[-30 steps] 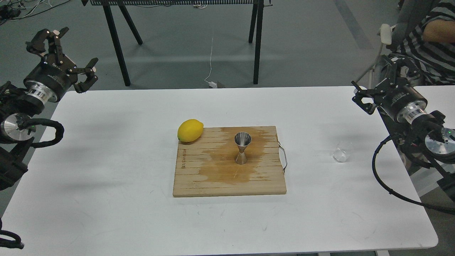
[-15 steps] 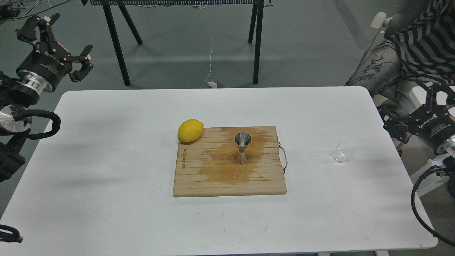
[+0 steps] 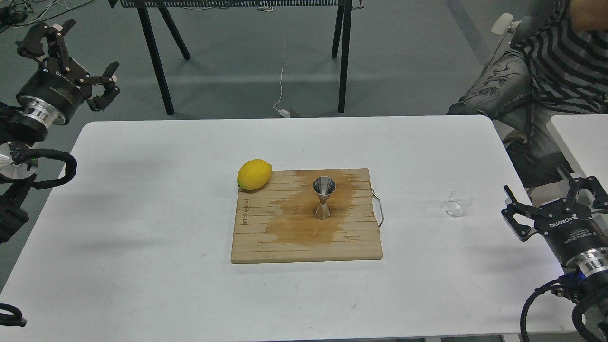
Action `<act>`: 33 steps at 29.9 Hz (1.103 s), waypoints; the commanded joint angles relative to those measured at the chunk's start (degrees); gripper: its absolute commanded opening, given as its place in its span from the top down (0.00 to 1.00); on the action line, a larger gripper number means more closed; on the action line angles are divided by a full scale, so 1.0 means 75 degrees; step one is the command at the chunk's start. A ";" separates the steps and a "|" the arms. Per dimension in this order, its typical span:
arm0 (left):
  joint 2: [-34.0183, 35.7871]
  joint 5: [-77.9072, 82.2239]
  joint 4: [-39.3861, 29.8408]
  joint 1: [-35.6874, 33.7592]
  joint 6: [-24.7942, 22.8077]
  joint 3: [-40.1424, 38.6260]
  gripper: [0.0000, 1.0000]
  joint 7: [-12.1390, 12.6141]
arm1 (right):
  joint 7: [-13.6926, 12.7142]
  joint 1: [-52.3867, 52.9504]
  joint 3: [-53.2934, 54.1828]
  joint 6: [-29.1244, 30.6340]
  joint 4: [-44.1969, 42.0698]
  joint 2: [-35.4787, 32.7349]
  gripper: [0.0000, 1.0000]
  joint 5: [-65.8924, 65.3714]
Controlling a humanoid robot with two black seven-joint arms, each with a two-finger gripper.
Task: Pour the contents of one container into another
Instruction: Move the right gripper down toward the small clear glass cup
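The steel jigger stands upright in the middle of a wooden cutting board, on a dark wet stain. The clear glass cup rests on the white table to the right of the board and stands upright. My right gripper hovers open at the table's right edge, just right of and nearer than the cup, with nothing between its fingers. My left gripper is open and empty too, raised beyond the table's far left corner, far from both containers.
A yellow lemon touches the board's far left corner. The board has a metal handle on its right side. A seated person in a striped shirt is at the far right. Black stand legs rise behind the table.
My right arm has swung from the far right side down to the near right edge, and is still moving, to the right of the cup. The left gripper drifted slightly up and left. The cup and jigger stayed put.
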 commanded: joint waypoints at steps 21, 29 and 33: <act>0.0351 -0.0032 -0.0049 0.0001 0.0001 -0.0015 0.00 -0.0023 | 0.0166 0.0449 0.0395 -0.2695 -0.0426 0.2535 0.01 0.0597; 0.0374 -0.0044 -0.0049 0.0001 0.0001 -0.0027 0.00 -0.0035 | 0.0178 0.1152 0.0243 -0.3363 -0.0906 0.2652 0.01 0.0480; 0.0374 -0.0056 -0.0049 0.0001 0.0001 -0.0027 0.00 -0.0035 | 0.0178 0.1493 -0.0308 -0.3657 -0.1176 0.2664 0.01 0.0480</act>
